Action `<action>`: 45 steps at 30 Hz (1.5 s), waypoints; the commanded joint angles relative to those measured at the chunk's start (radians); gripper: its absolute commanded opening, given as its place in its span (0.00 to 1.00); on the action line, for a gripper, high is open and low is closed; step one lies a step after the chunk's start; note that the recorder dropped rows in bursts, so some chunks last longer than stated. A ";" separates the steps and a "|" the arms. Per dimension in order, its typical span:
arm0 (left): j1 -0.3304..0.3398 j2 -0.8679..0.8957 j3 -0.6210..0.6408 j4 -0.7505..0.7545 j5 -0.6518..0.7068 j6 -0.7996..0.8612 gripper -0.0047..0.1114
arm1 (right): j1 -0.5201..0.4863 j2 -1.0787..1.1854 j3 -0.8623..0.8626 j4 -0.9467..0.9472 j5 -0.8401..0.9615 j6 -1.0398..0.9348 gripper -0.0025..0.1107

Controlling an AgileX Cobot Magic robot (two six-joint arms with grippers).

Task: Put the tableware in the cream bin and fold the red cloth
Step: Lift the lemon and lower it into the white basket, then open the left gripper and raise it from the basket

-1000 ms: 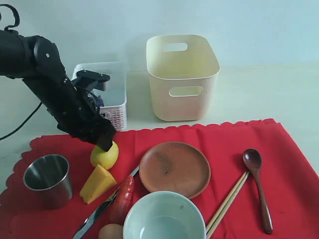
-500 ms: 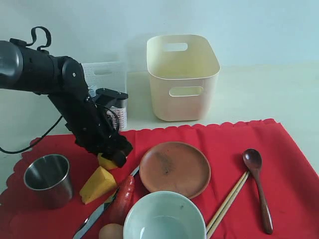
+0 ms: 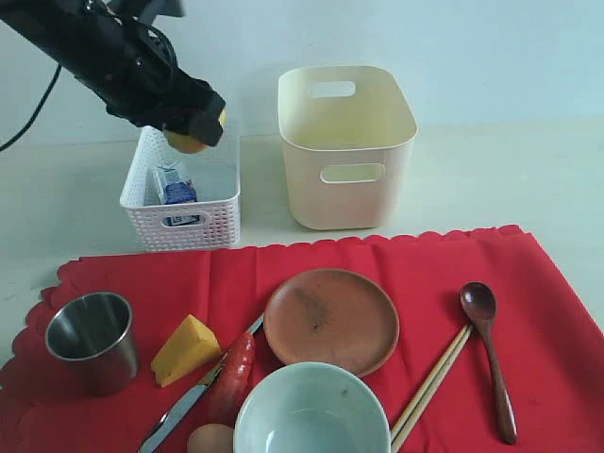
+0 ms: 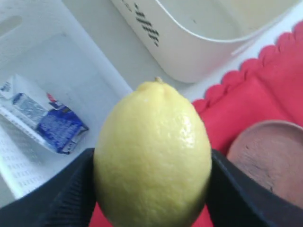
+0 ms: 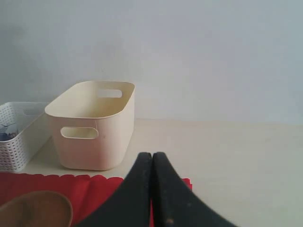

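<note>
All the tableware lies on the red cloth (image 3: pixel 425 274), none of it in the cream bin (image 3: pixel 349 198) yet. The cup (image 3: pixel 90 330) stands upright at the left edge. The knife (image 3: pixel 184 406) runs slantwise under the food, and the brown plate (image 3: pixel 330 321) and green bowl (image 3: pixel 311 415) sit in the middle. The chopsticks (image 3: pixel 429 387) and spoon (image 3: pixel 491 349) lie to the right. The bin waits just beyond the cloth's far edge, open side up and apparently bare inside.

Mixed in with the dishes are a cheese wedge (image 3: pixel 186 347), a sausage (image 3: pixel 233 376) and an egg (image 3: pixel 209 440). The food probably has to go before the cloth can be folded.

That would explain the left gripper (image 3: pixel 193 118). It is clamped on a lemon (image 4: pixel 152 156), gripping it across its width, and hangs above the white basket (image 3: pixel 184 226) beside the bin. A small carton (image 3: pixel 175 184) already lies in that basket, so the lemon looks bound for the same place and is kept apart from the dishes.

The right gripper (image 5: pixel 152 158) is closed on nothing and hangs back over the near side of the cloth, out of the left arm's way.
</note>
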 commanded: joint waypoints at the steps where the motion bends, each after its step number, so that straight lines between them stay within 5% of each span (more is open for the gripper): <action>1: 0.056 0.038 -0.040 0.000 -0.052 -0.045 0.04 | -0.005 -0.005 0.005 0.002 -0.011 0.001 0.02; 27: 0.106 0.502 -0.341 -0.058 -0.206 -0.091 0.04 | -0.005 -0.005 0.005 0.000 -0.011 0.001 0.02; 30: 0.108 0.504 -0.341 -0.058 -0.192 -0.091 0.16 | -0.005 -0.005 0.005 0.000 -0.011 0.001 0.02; 37: 0.108 0.467 -0.341 -0.058 -0.131 -0.089 0.68 | -0.005 -0.005 0.005 0.000 -0.011 0.001 0.02; 45: 0.106 0.326 -0.341 -0.058 0.079 -0.082 0.65 | -0.005 -0.005 0.005 0.000 -0.011 0.001 0.02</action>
